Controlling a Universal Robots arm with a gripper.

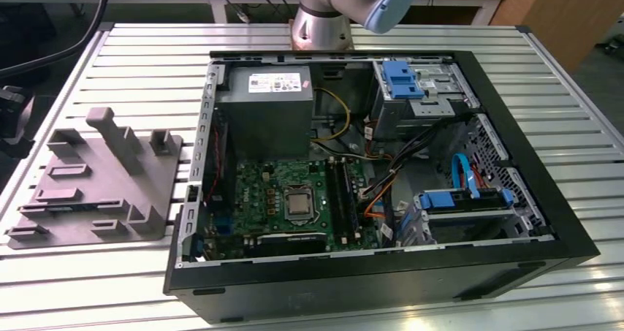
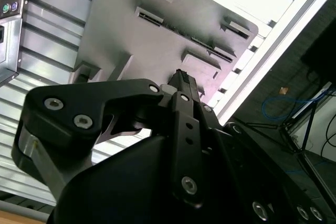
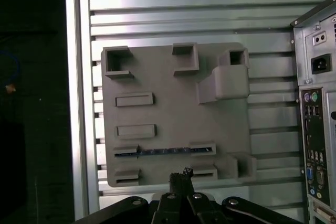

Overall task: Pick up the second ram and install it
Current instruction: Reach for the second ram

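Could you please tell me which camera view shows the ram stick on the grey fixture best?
The first wrist view: it looks straight down on the second ram, a dark strip running full-length between two holders of the grey fixture. The second wrist view shows it obliquely; the exterior view shows a short dark sliver.

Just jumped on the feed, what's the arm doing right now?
The arm's hand hangs above the grey fixture, which sits on the slatted table beside the open computer case. In the first wrist view the hand looks shut and holds nothing. The second ram stands on its long edge in the fixture, not yet picked up.
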